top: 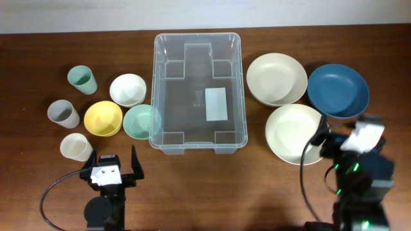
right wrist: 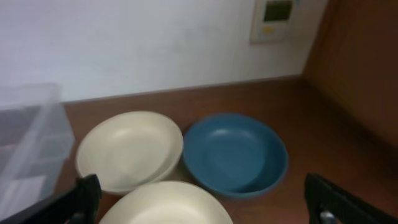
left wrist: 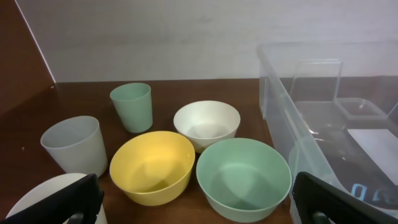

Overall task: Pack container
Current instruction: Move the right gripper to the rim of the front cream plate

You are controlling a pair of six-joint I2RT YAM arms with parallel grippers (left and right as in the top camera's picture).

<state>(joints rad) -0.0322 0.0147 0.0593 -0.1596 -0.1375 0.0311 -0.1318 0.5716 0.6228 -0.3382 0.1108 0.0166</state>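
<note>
The clear container [top: 155, 90] stands at the table's middle, holding nothing, with a white label [top: 216, 104] on its base. It also shows at the right of the left wrist view [left wrist: 278, 93] and at the left of the right wrist view [right wrist: 37, 134]. My left gripper [top: 112, 155] is open and empty near the front edge, in front of the yellow bowl [left wrist: 152, 167] and the green bowl [left wrist: 244, 177]. My right gripper [top: 347, 130] is open and empty over the near cream bowl [right wrist: 165, 205].
Left of the container are a green cup [top: 82, 79], a white bowl [top: 128, 89], a grey cup [top: 63, 113] and a cream cup [top: 76, 147]. To its right are a far cream bowl [top: 277, 78] and a blue bowl [top: 338, 90].
</note>
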